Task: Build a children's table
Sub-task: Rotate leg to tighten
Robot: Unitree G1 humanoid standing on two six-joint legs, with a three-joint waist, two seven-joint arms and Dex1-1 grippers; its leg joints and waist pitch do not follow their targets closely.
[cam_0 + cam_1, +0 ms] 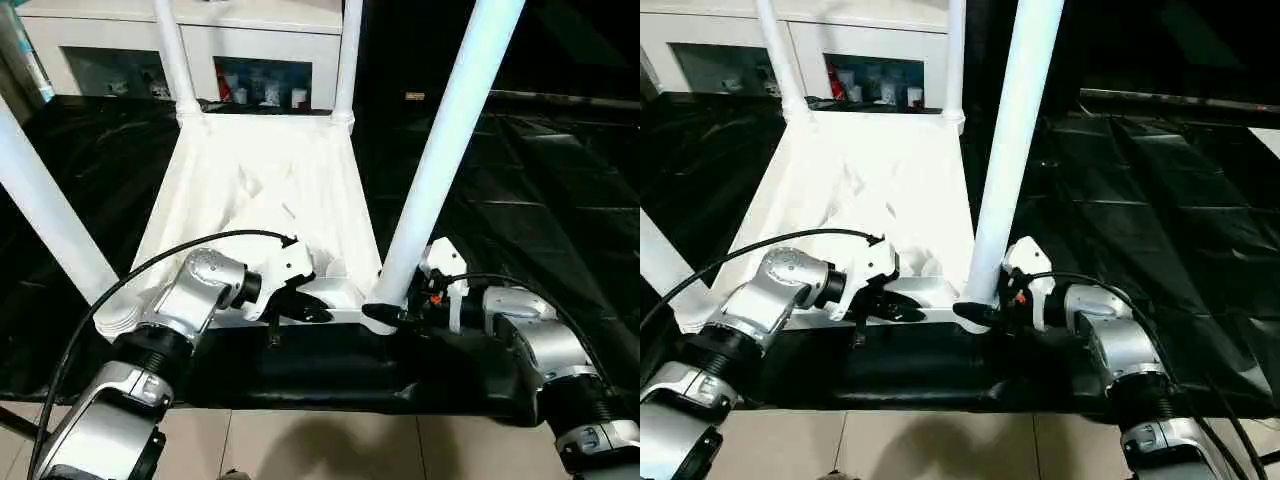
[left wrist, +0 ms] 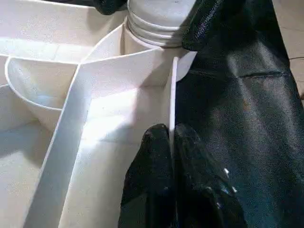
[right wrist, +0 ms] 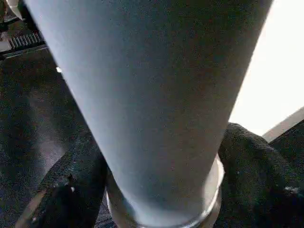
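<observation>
All four legs stand in the upturned children's table (image 1: 262, 190). My left gripper (image 2: 171, 142) pinches its near rim; my right gripper (image 1: 385, 315) clasps the near right leg (image 1: 440, 150) at its socket (seating unconfirmed). Next, I judge, comes a firm press home.

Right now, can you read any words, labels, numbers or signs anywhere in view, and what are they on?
No legible text anywhere.
Small orange tag on the black cloth at the far edge: too small to read.
Items on the cabinet shelf behind the table: too small and blurred to read any labels.
White table, its legs and both end effectors: no markings visible.
</observation>
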